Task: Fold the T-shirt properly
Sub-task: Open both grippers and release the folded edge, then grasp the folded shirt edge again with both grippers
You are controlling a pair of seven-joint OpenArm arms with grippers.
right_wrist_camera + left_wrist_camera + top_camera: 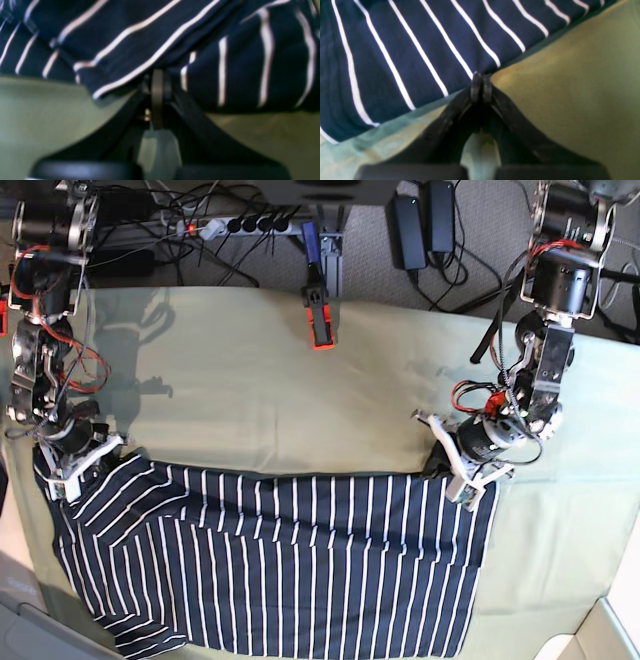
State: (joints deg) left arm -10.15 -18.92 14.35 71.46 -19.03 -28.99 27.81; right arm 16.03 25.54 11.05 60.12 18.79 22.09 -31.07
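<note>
The T-shirt point(280, 565), dark navy with thin white stripes, lies spread across the near half of the table, its top edge running straight between the two grippers. My left gripper point(443, 465) sits at the shirt's top right corner. In the left wrist view its jaws point(481, 75) are shut on the edge of the striped fabric point(420, 50). My right gripper point(52, 475) sits at the top left corner. In the right wrist view it point(157, 72) is shut with bunched folds of the shirt point(140, 37) over its tips.
A pale green cloth point(250, 390) covers the table under the shirt. A red and black clamp point(322, 320) stands at the back edge, with a power strip point(235, 225) and cables behind it. The table's edge cuts across the bottom right corner point(600, 620).
</note>
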